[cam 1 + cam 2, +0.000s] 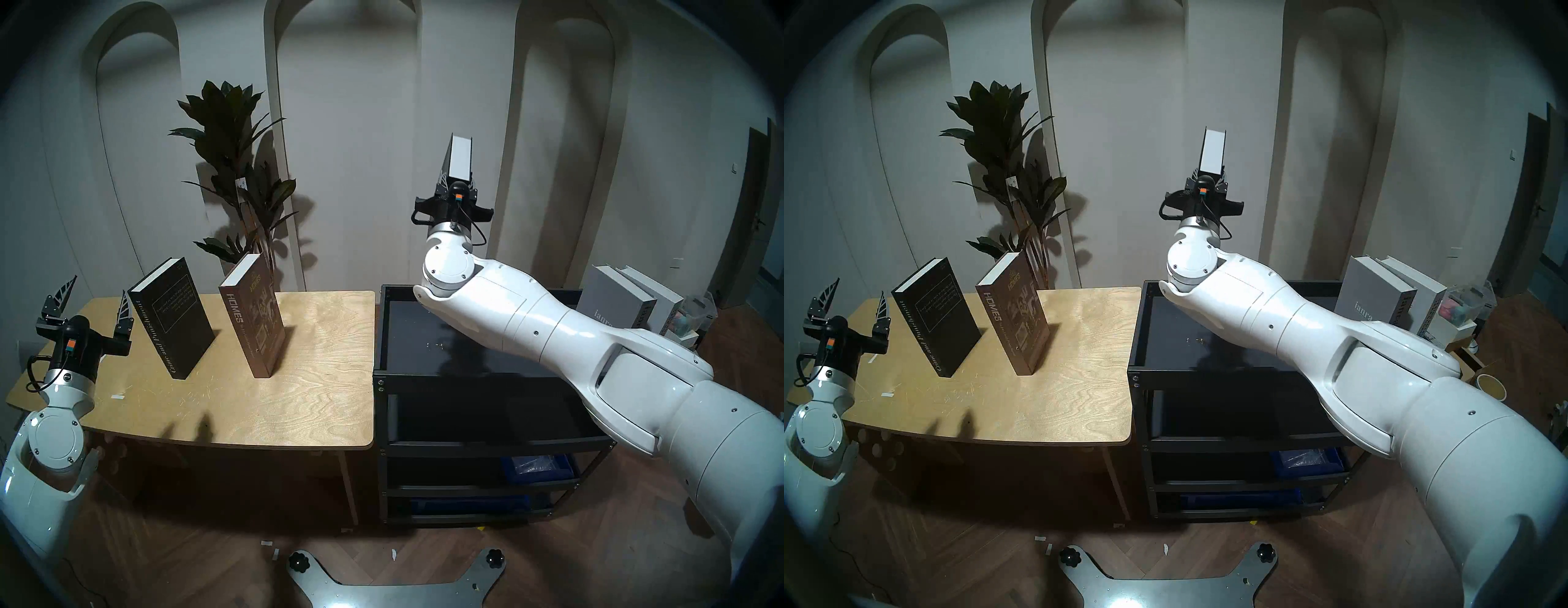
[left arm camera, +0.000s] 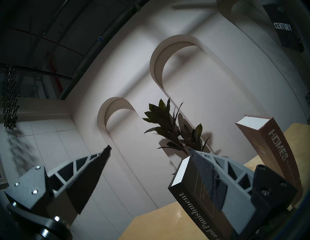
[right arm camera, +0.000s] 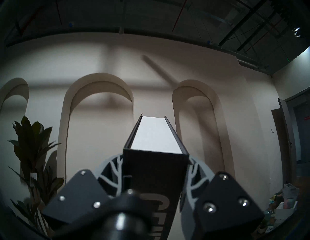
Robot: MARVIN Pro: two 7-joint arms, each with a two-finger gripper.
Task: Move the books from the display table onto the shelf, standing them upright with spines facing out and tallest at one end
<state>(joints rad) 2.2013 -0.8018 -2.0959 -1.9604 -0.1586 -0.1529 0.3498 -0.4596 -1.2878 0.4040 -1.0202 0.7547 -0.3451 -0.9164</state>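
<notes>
The right end effector (image 1: pixel 455 187) is clamped near the top of the thick black book (image 1: pixel 460 157), held high over the shelf (image 1: pixel 466 373), and though the grip depth looks shallow, that heavy book could pivot and topple on landing.

Black "Crime and Punishment" (image 1: pixel 172 316) and brown "HOMES" (image 1: pixel 254 316) stand upright on the plywood display table (image 1: pixel 322 382); thick black "CENTURY" (image 1: pixel 460 159) hangs above the black shelf (image 1: pixel 424 339). Grey "ianra" (image 1: pixel 611 303) stands on its far right.
</notes>
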